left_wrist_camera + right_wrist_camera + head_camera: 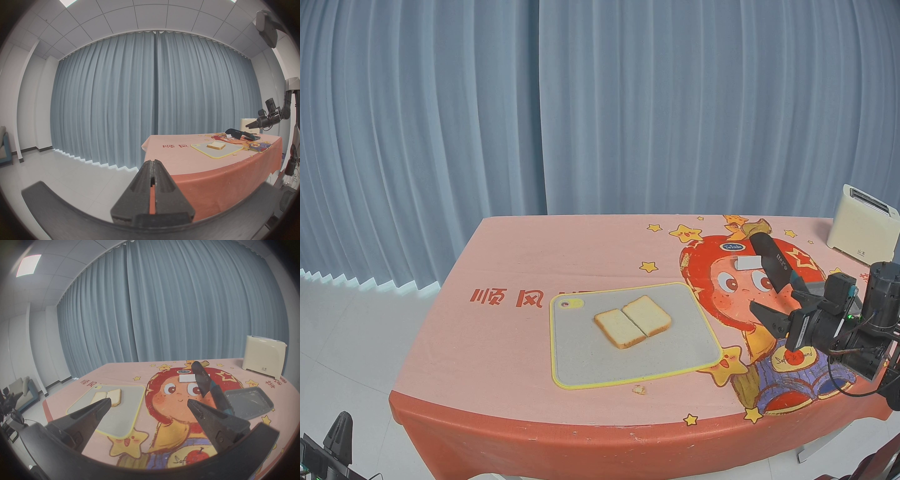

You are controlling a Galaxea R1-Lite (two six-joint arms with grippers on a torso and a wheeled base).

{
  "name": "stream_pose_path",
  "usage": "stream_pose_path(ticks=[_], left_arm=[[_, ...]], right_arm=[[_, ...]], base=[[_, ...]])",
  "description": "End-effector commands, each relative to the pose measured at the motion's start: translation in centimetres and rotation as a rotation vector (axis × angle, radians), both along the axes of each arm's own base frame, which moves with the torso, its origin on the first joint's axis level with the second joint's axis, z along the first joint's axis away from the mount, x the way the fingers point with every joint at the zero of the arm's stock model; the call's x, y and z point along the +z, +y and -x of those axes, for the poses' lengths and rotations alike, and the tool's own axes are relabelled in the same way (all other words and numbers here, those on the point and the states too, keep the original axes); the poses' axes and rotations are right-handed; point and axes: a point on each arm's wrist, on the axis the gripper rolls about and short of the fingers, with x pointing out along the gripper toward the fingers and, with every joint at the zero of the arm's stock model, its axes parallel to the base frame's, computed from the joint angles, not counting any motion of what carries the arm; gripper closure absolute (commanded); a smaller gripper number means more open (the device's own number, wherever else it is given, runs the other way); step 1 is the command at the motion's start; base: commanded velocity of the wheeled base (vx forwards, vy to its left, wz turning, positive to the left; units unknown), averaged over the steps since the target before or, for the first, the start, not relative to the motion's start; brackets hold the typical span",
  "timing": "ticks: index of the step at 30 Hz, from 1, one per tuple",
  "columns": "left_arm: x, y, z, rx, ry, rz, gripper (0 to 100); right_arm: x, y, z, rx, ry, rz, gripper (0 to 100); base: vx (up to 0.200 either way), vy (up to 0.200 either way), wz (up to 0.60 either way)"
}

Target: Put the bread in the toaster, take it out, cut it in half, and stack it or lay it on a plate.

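Note:
Two halves of a bread slice [633,321] lie side by side on a grey cutting board with a yellow rim [675,350] at the table's middle; the right wrist view shows them too [107,397]. A black knife [775,269] lies flat to the right of the board, beside a grey tray [248,401]. The cream toaster [862,225] stands at the far right corner. My right gripper [775,306] hovers open and empty over the table's right side, just short of the knife handle. My left gripper [152,190] is shut, low and off the table's left front corner.
A small white card [747,262] lies by the knife blade. A bread crumb [639,390] sits in front of the board. The pink printed cloth [519,262] left of the board is bare. Blue curtains hang behind the table.

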Motion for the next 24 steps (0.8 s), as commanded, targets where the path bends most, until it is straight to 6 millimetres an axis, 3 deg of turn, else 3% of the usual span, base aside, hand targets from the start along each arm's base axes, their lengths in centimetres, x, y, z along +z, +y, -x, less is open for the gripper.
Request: stream_pose_path(ticks=[1,7,9,16,24], left_arm=[[-0.5,0.0,0.0,0.003,0.001,0.002,100],[-0.5,0.0,0.0,0.003,0.001,0.002,100],[-0.5,0.0,0.0,0.003,0.001,0.002,100],[-0.5,0.0,0.0,0.003,0.001,0.002,100],[-0.5,0.0,0.0,0.001,0.001,0.002,100]], right_arm=[[-0.7,0.6,0.6,0.010,0.023,0.024,0],[-0.1,2.2,0.1,0.021,-0.001,0.042,0],[0.0,3.2,-1.5,0.025,0.024,0.066,0],[2.5,4.1,-3.7,0.021,0.112,0.122,0],[1.1,5.7,-7.5,0.010,0.271,0.207,0]], base=[[0.000,0.200,0.00],[0.000,0.067,0.00],[0.000,0.000,0.00],[0.000,0.000,0.00],[0.000,0.000,0.00]])
